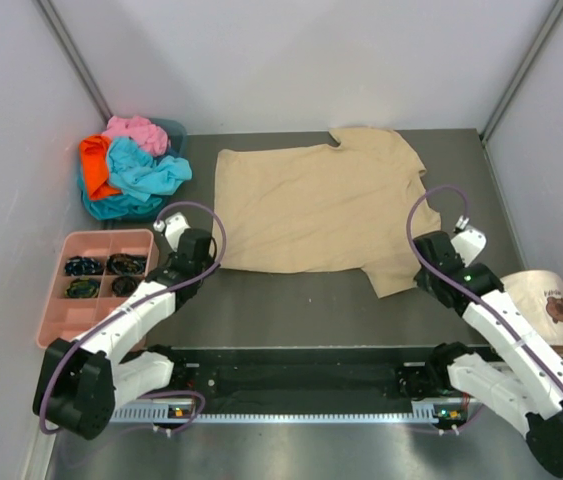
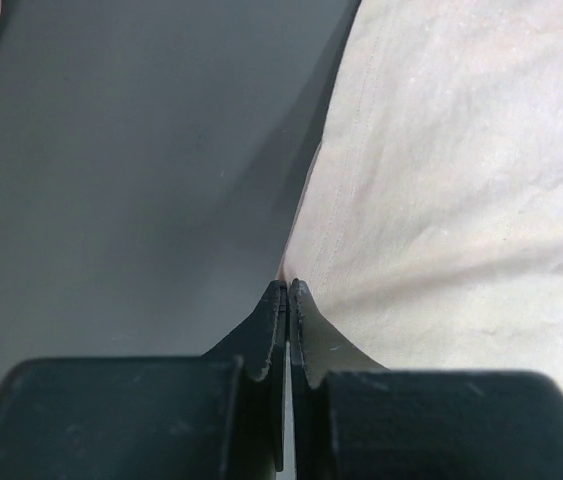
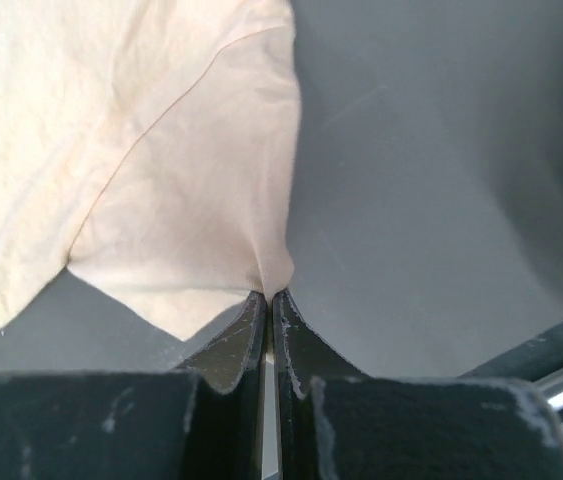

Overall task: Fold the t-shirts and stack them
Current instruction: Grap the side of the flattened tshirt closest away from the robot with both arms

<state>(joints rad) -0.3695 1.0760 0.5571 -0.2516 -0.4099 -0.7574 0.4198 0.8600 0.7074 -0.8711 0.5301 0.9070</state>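
Spread shirt [image 1: 311,205] centre; shirt pile [image 1: 133,165] behind tray [image 1: 76,322], left; cap [image 1: 551,305] right

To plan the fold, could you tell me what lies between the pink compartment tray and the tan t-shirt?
The top view shows the left arm and its looped cable over dark table between the pink compartment tray and the tan t-shirt.

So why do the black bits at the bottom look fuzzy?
Left wrist view: the left end effector sits right by the lens, so its black base blurs; the shirt looks sharper. Right wrist view: the right end effector blurs likewise. Top view: crisp, evenly lit.
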